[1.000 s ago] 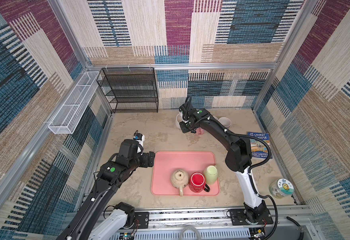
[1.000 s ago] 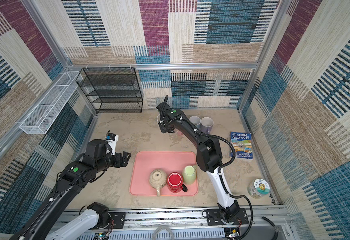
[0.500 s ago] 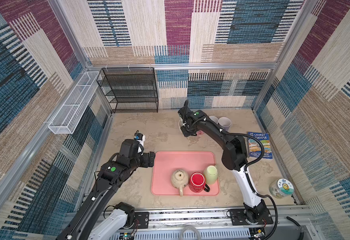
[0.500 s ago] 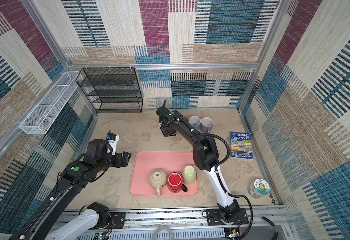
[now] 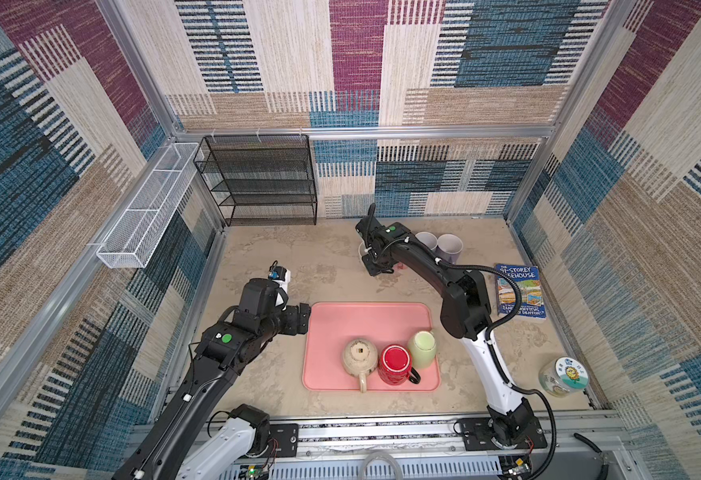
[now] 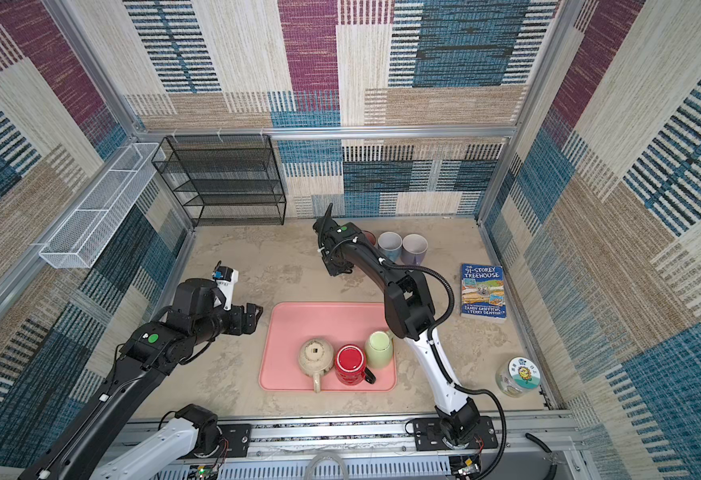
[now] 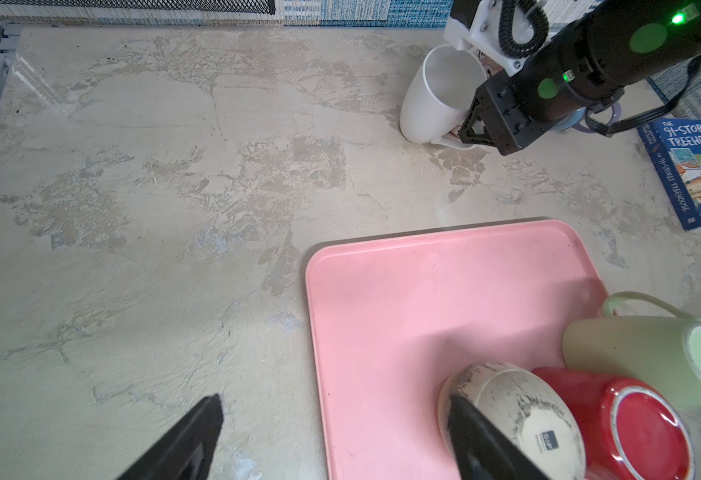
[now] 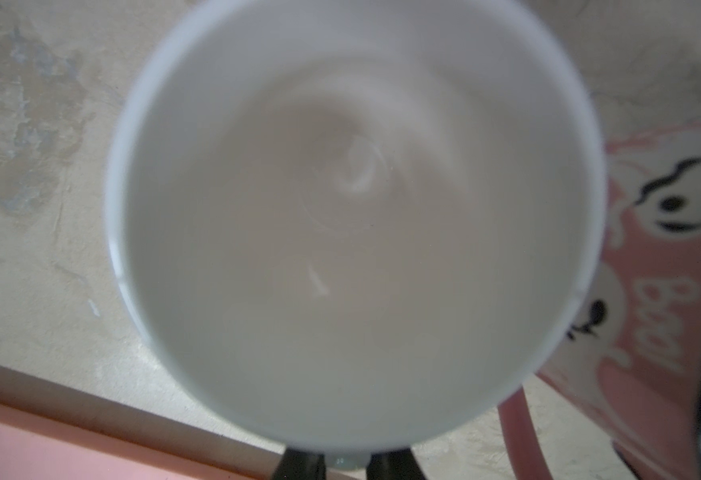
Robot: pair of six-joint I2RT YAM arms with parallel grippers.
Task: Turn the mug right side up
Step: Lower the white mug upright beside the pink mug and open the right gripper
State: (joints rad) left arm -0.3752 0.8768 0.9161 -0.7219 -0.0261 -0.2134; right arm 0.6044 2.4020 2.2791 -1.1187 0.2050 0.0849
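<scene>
White mug [image 7: 436,95] sits tilted at the far side of the desk [image 7: 132,166], clamped in the right fingers [image 8: 299,463]. A pink mug [image 8: 652,270] is just beside it, with bare desk on its other side. The pink tray [image 7: 423,291] lies near. Left fingers [image 7: 191,436] are spread wide and empty at the tray's left edge.

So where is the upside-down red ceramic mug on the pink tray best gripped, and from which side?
Probably its dark handle, approached from the near edge of the pink tray: the red ceramic mug stands base up, with a speckled beige mug and pale green mug crowding its sides, while the handle sticks out free.
</scene>
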